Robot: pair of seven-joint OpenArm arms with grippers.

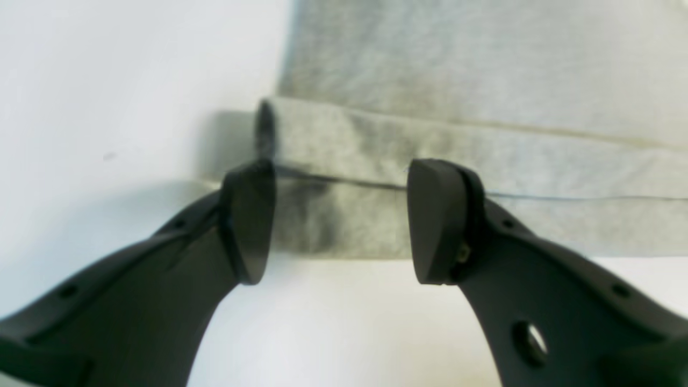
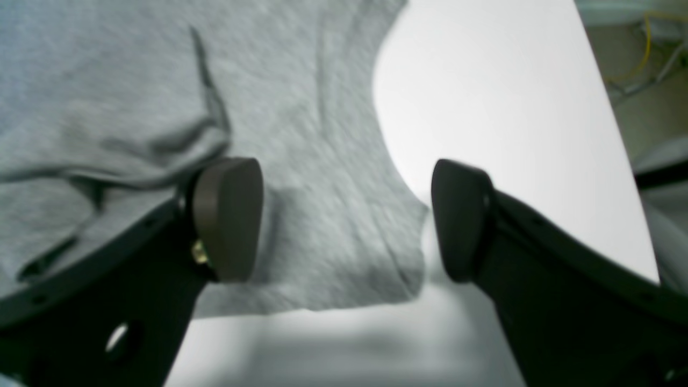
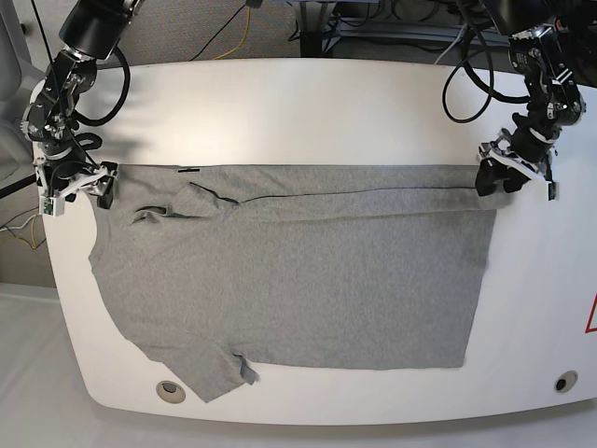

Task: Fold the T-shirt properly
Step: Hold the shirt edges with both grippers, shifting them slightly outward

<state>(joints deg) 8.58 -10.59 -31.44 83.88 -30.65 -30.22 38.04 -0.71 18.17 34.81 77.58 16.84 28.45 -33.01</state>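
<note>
The heather-grey T-shirt (image 3: 298, 271) lies spread on the white table (image 3: 298, 112), plain side up, with its far edge folded over in a narrow band. My left gripper (image 3: 494, 177) is at the shirt's far right corner. In the left wrist view it (image 1: 344, 220) stands open, and the folded hem corner (image 1: 333, 177) lies between and beyond its fingers. My right gripper (image 3: 93, 191) is at the far left corner, by the rumpled sleeve. Its wrist view shows it (image 2: 344, 220) open over a flap of the shirt (image 2: 333, 236), one finger above cloth and the other above bare table.
Two round cable holes (image 3: 169, 390) (image 3: 563, 382) sit near the table's front edge. A red mark (image 3: 591, 314) shows at the right edge. Cables (image 3: 233, 23) and frame parts run behind the table. The lower left sleeve (image 3: 219, 373) reaches close to the front rim.
</note>
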